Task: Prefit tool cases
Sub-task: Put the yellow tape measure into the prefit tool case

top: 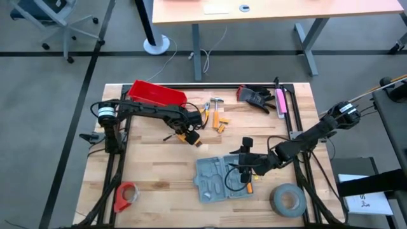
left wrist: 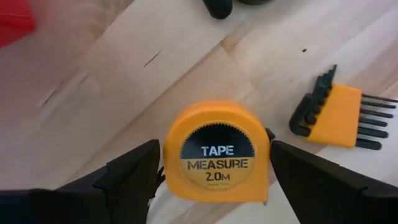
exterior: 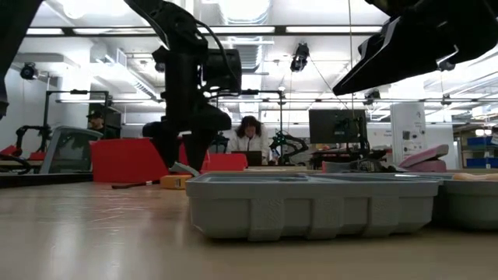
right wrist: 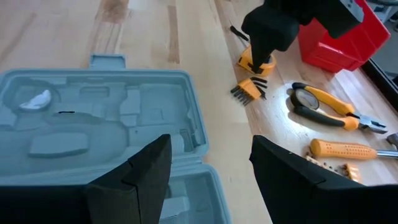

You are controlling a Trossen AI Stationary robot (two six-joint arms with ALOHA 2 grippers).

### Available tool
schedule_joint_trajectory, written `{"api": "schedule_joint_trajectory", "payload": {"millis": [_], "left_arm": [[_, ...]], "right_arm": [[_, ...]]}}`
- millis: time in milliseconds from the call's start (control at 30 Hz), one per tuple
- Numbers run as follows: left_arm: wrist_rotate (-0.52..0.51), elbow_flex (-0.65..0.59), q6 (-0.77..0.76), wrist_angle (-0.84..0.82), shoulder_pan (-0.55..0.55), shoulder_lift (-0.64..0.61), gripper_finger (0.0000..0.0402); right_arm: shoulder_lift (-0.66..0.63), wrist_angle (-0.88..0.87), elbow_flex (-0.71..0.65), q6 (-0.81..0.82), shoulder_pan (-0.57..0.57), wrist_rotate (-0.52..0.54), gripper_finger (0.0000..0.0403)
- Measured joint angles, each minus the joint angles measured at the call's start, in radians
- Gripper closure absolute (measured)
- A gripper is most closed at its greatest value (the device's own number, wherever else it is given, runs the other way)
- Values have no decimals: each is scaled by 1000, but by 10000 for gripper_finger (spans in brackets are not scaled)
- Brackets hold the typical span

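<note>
The tool case (top: 219, 178) lies open and flat on the wooden table, grey-blue with moulded recesses (right wrist: 93, 124). My right gripper (top: 243, 168) hovers open over the case's right part (right wrist: 211, 155), with nothing between its fingers. My left gripper (top: 189, 135) points down, open, over an orange tape measure (left wrist: 217, 152) lying on the table left of centre. Its fingers (left wrist: 130, 177) stand on either side of the tape measure's round body. An orange hex key set (left wrist: 339, 115) lies beside it.
A red bin (top: 156, 94) stands at the far left. Pliers (right wrist: 329, 109), two small orange bit holders and a hammer (top: 216, 102) lie at the far middle, black gloves (top: 257, 97) farther right. A grey tape roll (top: 287, 199) and a red tape dispenser (top: 125, 196) sit near the front edge.
</note>
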Motion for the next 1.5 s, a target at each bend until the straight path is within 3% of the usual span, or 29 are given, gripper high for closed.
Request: {"api": "schedule_joint_trajectory", "payload": {"millis": [467, 767, 1100, 1500], "left_arm": [[20, 0, 51, 1, 4, 12, 88], [34, -4, 105, 2, 3, 12, 61], [75, -78, 52, 43, 3, 9, 36], [79, -34, 53, 53, 2, 11, 51]], "right_arm": [[0, 0, 0, 1, 0, -1, 204], [0, 0, 0, 10, 0, -3, 204], [0, 0, 0, 8, 0, -7, 204], [0, 0, 0, 4, 0, -7, 204]]}}
